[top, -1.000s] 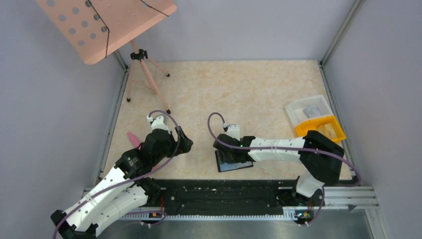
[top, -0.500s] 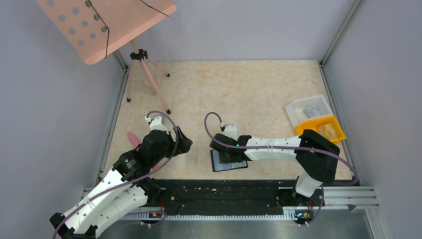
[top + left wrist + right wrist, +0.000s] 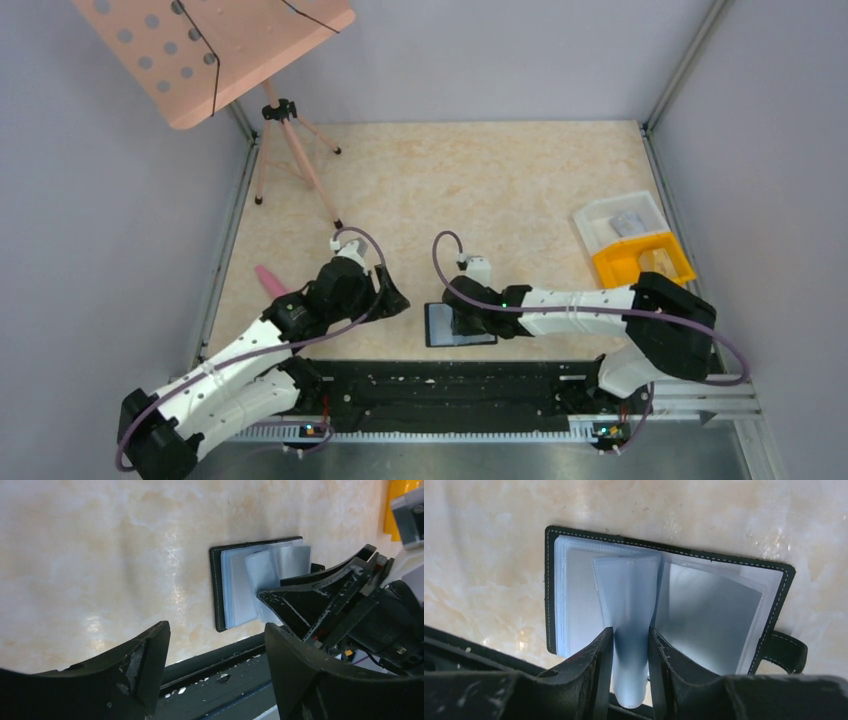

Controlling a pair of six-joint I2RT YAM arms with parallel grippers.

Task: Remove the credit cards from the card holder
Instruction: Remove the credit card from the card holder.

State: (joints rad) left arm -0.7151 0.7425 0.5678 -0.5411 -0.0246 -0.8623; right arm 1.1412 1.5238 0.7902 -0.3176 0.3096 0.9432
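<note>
one card holder (image 3: 440,327) lies open on the table (image 3: 480,180), at the lower middle of the top view. the right gripper (image 3: 630,647) sits over its middle, closing on one clear sleeve (image 3: 626,595) that stands up between two flat pages. the left gripper (image 3: 216,630) hangs near its left side in that view, jaws spread, holding nothing. at the right edge sit one yellow bin (image 3: 612,268) and one clear tray (image 3: 598,214).
</note>
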